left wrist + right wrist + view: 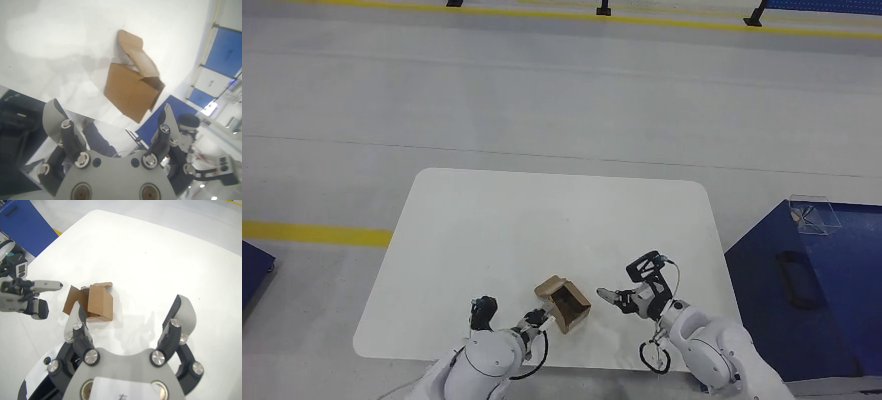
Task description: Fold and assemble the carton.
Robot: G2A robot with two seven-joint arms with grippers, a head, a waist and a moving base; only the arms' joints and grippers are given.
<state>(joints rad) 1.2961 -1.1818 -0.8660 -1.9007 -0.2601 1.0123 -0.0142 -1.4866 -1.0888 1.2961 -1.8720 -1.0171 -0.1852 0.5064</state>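
Carton (100,302), flaps loose, lies on the white table (151,256) between both wide-open, empty claws: just ahead of the left gripper (52,298), the right gripper (128,302) slightly farther off.

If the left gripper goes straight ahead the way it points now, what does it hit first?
Probably the carton, which lies just ahead of the open left gripper; how far off it is remains unclear.

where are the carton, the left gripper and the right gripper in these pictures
carton (563,304), top view, middle of the brown box
left gripper (108,106), left wrist view, midway between its fingertips
right gripper (129,300), right wrist view, midway between its fingertips
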